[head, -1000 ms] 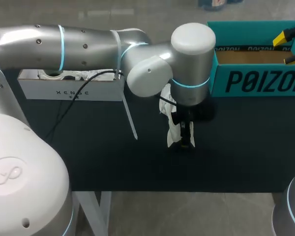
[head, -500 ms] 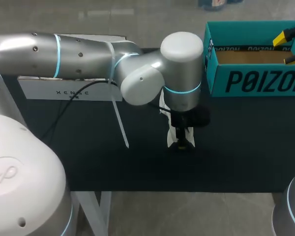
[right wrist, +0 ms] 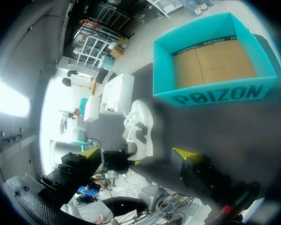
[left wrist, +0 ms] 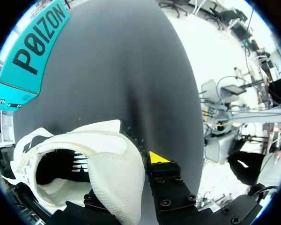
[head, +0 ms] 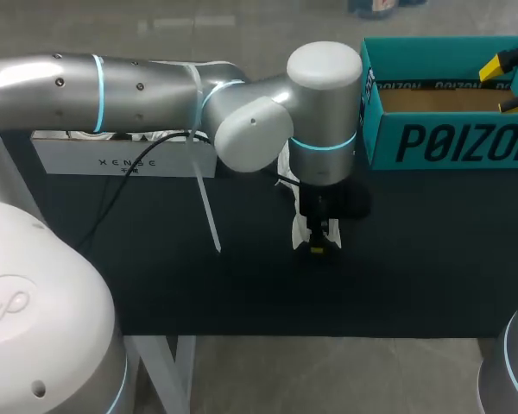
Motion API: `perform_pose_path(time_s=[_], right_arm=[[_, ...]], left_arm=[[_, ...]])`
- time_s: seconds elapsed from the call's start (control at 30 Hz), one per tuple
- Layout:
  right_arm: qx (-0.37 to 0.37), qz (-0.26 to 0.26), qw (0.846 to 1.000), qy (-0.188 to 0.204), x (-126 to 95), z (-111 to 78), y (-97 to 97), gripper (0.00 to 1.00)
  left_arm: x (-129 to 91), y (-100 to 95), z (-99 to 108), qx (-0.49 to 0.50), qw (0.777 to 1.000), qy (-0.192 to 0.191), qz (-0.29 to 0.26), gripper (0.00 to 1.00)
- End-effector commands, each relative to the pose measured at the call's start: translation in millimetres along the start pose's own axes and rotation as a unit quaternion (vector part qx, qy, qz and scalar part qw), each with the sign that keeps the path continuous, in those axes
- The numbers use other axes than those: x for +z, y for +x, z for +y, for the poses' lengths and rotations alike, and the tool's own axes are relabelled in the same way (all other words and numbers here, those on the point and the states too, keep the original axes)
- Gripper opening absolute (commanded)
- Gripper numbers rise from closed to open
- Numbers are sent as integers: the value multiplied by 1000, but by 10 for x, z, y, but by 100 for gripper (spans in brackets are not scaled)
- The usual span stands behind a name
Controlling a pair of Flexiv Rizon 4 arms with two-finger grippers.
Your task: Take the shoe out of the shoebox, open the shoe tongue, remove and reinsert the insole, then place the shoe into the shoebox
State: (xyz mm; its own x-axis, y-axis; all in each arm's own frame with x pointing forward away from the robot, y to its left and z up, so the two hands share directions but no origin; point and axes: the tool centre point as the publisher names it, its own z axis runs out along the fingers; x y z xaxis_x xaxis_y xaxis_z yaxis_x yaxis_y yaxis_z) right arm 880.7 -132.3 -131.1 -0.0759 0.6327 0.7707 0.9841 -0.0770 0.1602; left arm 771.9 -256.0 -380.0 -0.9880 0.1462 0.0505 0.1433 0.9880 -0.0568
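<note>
White shoe (left wrist: 107,154) sole-down on dark table (head: 414,259), mostly hidden under left arm in head view. Left gripper (head: 319,247) clamped on heel rim: one finger outside, other seemingly inside collar. Toe points away from robot. Teal shoebox (head: 449,142) near, off to right. Right gripper (head: 511,82) spread wide, empty, above shoebox. Left arm nearer shoe.

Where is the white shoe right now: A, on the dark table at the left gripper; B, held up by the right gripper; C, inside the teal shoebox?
A: the white shoe rests on the table at the left gripper, and the teal shoebox is empty.
</note>
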Motion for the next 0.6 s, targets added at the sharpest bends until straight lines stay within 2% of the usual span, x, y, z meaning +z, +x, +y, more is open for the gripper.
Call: perform_pose_path(time_s=[0.03,0.2,0.23,0.27,0.6], right_arm=[[0,-1,1000,0,1,0,-1,100],[0,-1,1000,0,1,0,-1,100],[0,-1,1000,0,1,0,-1,100],[0,-1,1000,0,1,0,-1,100],[0,-1,1000,0,1,0,-1,100]], left_arm=[[-265,78,119,29,1000,1,-2,0],[-502,-13,272,158,986,-37,38,0],[-546,-48,300,216,974,-52,46,0],[-588,-79,299,289,955,-50,52,0],[-588,-79,299,289,955,-50,52,0]])
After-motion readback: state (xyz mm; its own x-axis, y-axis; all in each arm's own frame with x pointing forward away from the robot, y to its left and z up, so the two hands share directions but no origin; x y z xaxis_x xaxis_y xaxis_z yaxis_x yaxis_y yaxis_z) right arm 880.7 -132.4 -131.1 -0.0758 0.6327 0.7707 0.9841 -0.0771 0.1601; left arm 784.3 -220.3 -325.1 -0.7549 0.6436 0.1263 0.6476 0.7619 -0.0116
